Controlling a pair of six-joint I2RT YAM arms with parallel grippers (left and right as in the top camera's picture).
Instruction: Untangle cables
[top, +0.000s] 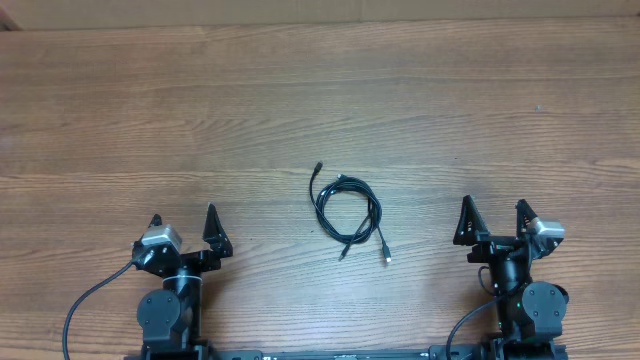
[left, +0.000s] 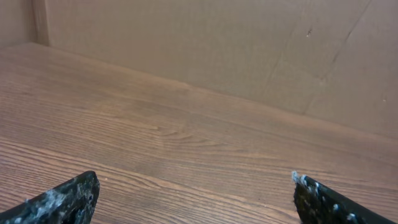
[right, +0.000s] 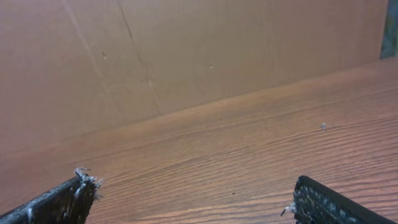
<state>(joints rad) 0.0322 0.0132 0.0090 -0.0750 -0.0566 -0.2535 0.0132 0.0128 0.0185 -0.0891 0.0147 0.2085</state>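
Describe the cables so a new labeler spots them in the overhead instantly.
On the wooden table, look between the left gripper and the right gripper, slightly ahead of them. The cables lie there in one loose black coil, thinner than the arm wires, small plug ends sticking out.

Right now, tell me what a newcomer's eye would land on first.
A small coil of thin black cables lies near the middle of the wooden table, two plug ends trailing toward the robot. The left gripper and right gripper sit open on either side, touching nothing.
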